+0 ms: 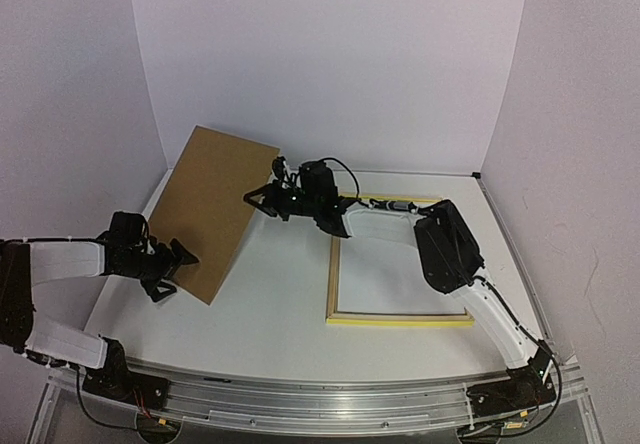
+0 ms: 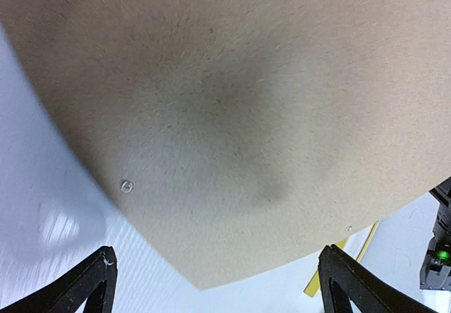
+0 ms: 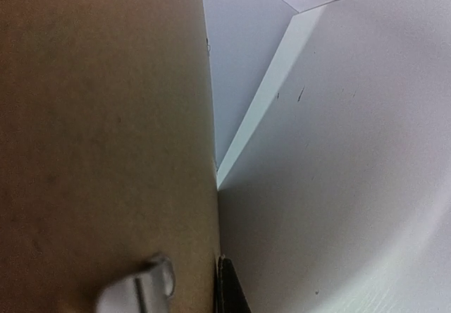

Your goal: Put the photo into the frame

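Observation:
The frame, thin yellow border with pale wood facing up, lies flat on the table at the right. The photo is out of view. A plain brown backing board stands tilted up at the left, its lower corner near the table. My right gripper is shut on the board's right edge; in the right wrist view one finger lies on the board's face and the other behind its edge. Beside the board's lower corner, my left gripper stands wide open, its fingertips apart from it.
White walls close the table on the left, back and right, with a corner seam just behind the board. A yellow strip of the frame shows under the board's lower edge. The right arm stretches across the frame.

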`<state>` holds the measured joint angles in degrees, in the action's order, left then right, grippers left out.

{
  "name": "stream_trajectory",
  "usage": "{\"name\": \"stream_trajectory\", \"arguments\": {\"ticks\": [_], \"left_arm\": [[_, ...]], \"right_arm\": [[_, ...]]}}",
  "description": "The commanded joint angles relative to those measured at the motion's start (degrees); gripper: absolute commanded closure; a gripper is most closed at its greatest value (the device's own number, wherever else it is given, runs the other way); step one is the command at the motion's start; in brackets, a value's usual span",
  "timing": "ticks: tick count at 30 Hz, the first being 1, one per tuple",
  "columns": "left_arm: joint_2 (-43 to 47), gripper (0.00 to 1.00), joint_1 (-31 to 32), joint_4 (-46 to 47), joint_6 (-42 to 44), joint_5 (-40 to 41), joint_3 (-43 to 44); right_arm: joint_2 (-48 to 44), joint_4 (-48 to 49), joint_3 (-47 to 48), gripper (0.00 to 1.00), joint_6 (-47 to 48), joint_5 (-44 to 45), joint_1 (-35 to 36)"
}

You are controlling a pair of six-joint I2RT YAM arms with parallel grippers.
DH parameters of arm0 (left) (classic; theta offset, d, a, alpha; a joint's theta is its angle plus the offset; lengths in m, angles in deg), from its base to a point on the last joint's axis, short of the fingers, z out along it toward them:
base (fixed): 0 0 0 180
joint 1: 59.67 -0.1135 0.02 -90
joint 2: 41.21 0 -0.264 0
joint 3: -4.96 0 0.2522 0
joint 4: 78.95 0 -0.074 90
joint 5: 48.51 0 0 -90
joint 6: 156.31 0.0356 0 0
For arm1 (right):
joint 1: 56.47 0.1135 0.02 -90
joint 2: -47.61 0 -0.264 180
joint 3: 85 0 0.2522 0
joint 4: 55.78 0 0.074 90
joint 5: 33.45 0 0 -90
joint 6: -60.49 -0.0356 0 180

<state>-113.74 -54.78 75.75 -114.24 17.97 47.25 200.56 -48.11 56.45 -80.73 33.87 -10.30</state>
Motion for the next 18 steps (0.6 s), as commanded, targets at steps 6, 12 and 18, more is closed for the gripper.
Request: {"name": "stream_trajectory", "arguments": {"ticks": [6, 12, 18], "left_arm": [[15.6, 0.00, 0.2, -20.0, 3.8, 12.6, 14.9], [16.5, 0.00, 10.0, -4.4, 8.3, 6.4, 24.1], [0.0, 0.00, 39.7, -5.5, 23.9, 26.0, 43.0]], "right_arm": [[-24.9, -10.4, -10.2, 1.00, 8.4, 12.4, 1.0], [-38.0, -26.5, -15.8, 1.00, 5.5, 25.4, 0.9], [-46.4, -42.6, -16.4, 1.00, 3.3, 36.6, 0.6]]}}
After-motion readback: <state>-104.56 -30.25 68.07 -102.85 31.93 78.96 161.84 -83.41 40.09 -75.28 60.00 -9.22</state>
